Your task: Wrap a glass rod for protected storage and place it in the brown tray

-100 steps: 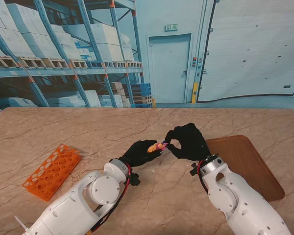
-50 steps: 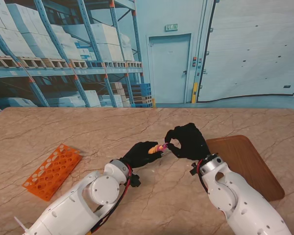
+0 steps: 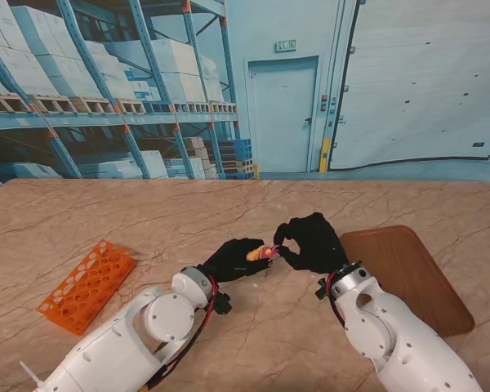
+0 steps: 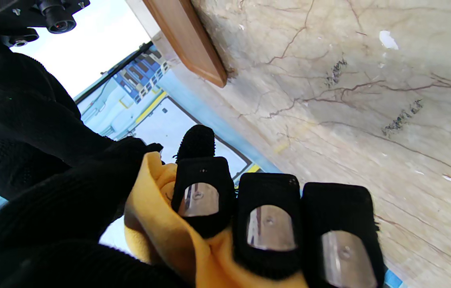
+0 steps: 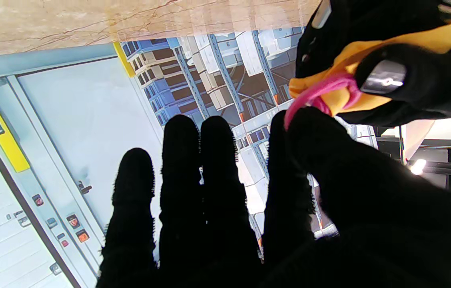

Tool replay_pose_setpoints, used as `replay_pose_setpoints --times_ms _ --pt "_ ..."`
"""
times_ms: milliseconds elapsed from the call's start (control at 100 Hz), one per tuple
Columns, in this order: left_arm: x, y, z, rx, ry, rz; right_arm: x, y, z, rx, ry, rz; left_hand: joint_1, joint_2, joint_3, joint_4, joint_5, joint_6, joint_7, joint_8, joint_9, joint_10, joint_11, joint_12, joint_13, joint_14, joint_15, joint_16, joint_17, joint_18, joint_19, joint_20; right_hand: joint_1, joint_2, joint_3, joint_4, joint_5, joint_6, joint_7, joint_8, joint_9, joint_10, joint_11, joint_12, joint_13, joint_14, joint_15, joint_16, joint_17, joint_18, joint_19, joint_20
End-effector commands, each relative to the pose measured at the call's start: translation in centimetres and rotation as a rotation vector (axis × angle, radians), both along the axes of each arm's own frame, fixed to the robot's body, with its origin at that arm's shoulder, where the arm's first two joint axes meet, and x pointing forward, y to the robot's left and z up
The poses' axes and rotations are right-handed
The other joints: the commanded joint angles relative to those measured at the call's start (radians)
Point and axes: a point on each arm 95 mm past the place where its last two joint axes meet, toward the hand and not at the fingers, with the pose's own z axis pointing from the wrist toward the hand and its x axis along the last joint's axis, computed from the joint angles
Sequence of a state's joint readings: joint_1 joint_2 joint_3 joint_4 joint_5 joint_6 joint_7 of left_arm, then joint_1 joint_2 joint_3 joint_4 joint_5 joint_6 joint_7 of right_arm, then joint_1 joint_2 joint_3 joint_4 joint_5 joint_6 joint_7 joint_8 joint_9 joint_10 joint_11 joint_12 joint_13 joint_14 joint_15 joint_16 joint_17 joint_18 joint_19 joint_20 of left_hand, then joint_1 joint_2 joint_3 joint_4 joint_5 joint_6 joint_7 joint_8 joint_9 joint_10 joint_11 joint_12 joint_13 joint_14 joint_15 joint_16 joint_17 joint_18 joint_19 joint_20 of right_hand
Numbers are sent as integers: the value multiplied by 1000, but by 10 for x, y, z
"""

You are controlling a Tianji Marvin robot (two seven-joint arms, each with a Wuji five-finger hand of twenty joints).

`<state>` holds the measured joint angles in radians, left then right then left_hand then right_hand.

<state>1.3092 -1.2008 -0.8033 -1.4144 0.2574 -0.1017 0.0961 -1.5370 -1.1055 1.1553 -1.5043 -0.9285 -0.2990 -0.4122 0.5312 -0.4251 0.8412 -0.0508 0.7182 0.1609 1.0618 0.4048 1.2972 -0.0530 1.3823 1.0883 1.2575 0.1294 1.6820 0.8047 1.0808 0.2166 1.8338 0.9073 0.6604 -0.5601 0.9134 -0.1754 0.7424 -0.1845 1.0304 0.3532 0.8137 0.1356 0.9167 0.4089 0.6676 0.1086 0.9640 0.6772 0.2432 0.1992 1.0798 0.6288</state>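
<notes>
My left hand (image 3: 233, 258) is shut on a bundle of yellow cloth (image 3: 252, 252), held over the middle of the table. The same yellow cloth (image 4: 157, 224) fills that hand's grip in the left wrist view; the glass rod itself is hidden inside it. A pink band (image 3: 269, 251) loops around the cloth's tip. My right hand (image 3: 312, 242) pinches this pink band (image 5: 321, 94) between thumb and forefinger, its other fingers spread. The brown tray (image 3: 408, 273) lies on the table to the right, nearer the right edge.
An orange test-tube rack (image 3: 87, 285) lies flat on the marble table (image 3: 147, 220) at the left, nearer to me. One corner of the brown tray (image 4: 187, 42) shows in the left wrist view.
The left hand has drifted slightly nearer to me and the right has dipped a little, still joined at the bundle. The right hand's pinch on the pink band has stayed close against the cloth tip.
</notes>
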Motion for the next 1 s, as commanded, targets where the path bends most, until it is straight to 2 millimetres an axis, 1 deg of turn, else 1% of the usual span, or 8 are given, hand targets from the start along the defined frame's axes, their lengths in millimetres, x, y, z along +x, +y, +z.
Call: replay_pose_setpoints --times_ms 0,210,320,410,480,540,660,990 --pt "-1 -6 4 -8 -15 -20 -4 5 -4 3 11 11 -67 -13 -62 10 36 0 -49 47 46 -70 35 10 13 -10 98 9 33 -120 260 33 29 44 9 7 18 -68 28 13 -5 12 14 -9 -12 -13 13 -5 -15 7 3 -9" --pt "-1 -6 3 -7 -24 -28 -4 6 -4 4 15 10 -170 -49 -219 -25 45 8 -94 127 45 -75 33 11 13 -18 100 11 34 -131 260 36 30 43 10 7 19 -68 28 14 -4 12 13 -8 -12 -11 11 -5 -16 8 3 -9" --pt "-1 -6 4 -20 -17 -31 -4 6 -4 5 17 9 -193 44 -288 -19 42 16 -107 126 46 -64 28 10 13 -6 103 13 33 -122 260 42 30 43 10 7 19 -66 27 14 -4 12 13 -8 -12 -11 11 -5 -15 8 3 -9" --pt "-2 -7 4 -31 -5 -31 -4 6 -4 6 18 7 -181 178 -300 33 41 21 -117 124 46 -41 23 13 12 15 104 16 31 -101 260 47 31 44 10 7 18 -66 26 15 -6 15 12 -8 -15 -10 10 -5 -15 8 2 -9" --pt "-2 -7 4 -32 1 -30 -4 6 -3 7 17 6 -164 237 -177 91 44 20 -122 122 47 -38 21 17 12 23 104 18 31 -91 260 48 30 45 9 7 16 -68 25 15 -6 15 11 -7 -14 -11 10 -5 -15 8 2 -9" --pt "-2 -6 4 -31 2 -30 -4 6 -3 8 15 7 -138 250 -134 108 47 20 -121 122 47 -38 20 18 12 23 104 18 31 -91 260 48 29 45 8 6 17 -70 25 16 -8 15 10 -7 -14 -11 10 -4 -15 8 2 -9" --pt "-3 -7 4 -30 8 -29 -4 5 -2 10 13 6 -55 141 4 9 34 -3 -69 33 47 -31 21 23 12 29 105 19 30 -82 260 51 31 42 7 7 15 -73 22 14 -9 16 9 -6 -13 -11 9 -4 -15 8 2 -9" --pt "-3 -8 4 -24 16 -27 1 1 4 11 5 14 -5 125 -8 -1 36 -28 -35 15 48 -31 30 23 12 32 110 20 30 -78 260 57 34 7 27 -1 -27 -94 3 4 -35 23 1 0 -25 -14 1 -5 -11 6 4 -8"
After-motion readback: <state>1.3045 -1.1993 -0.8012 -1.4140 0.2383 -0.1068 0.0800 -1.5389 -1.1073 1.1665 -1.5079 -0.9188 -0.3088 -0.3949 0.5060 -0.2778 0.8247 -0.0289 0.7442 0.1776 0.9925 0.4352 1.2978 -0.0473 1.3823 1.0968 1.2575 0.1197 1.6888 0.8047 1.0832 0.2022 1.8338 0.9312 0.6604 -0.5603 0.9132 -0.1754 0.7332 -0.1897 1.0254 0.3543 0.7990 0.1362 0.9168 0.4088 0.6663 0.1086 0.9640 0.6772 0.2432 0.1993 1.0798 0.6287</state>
